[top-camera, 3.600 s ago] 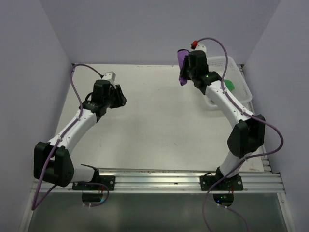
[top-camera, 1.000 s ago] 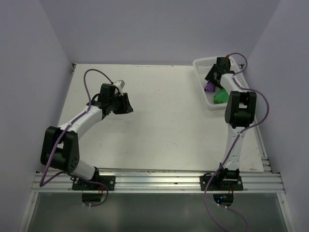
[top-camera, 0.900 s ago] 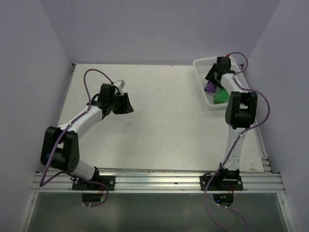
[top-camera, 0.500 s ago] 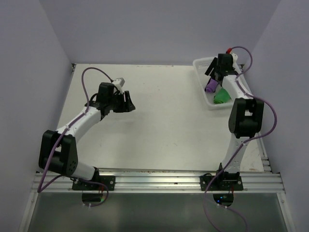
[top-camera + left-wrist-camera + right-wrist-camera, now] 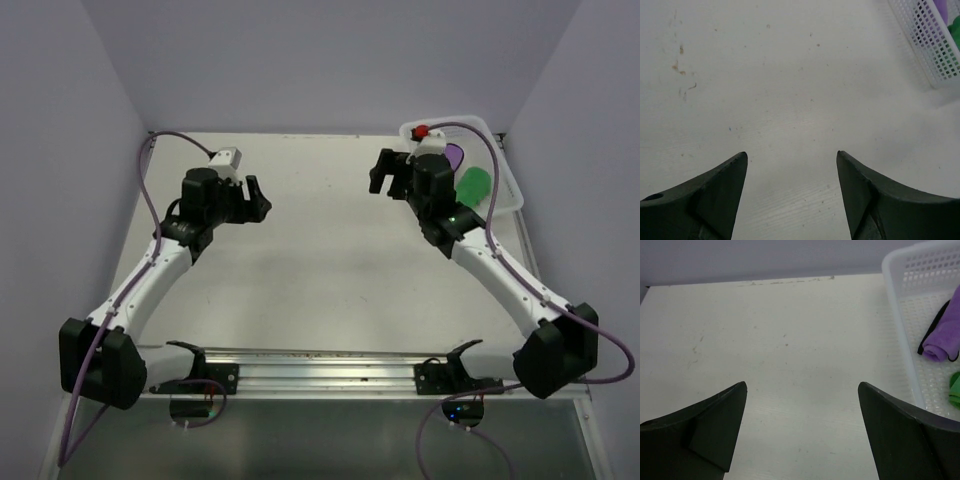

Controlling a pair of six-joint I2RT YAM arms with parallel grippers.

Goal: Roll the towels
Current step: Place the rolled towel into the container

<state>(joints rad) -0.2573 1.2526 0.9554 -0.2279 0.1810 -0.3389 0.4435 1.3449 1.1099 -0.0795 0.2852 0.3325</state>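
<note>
Left claw (image 5: 792, 157) spread apart, gripping nothing, above the bare surface (image 5: 330, 260). Right claw (image 5: 802, 385) spread wide, likewise empty and touching nothing. At far right, white basket (image 5: 900, 270) contains the green towel (image 5: 955, 390), partly out of view. Just beyond it lies the purple towel (image 5: 940, 340), rolled, black-edged, long axis running diagonally away to the right.
</note>
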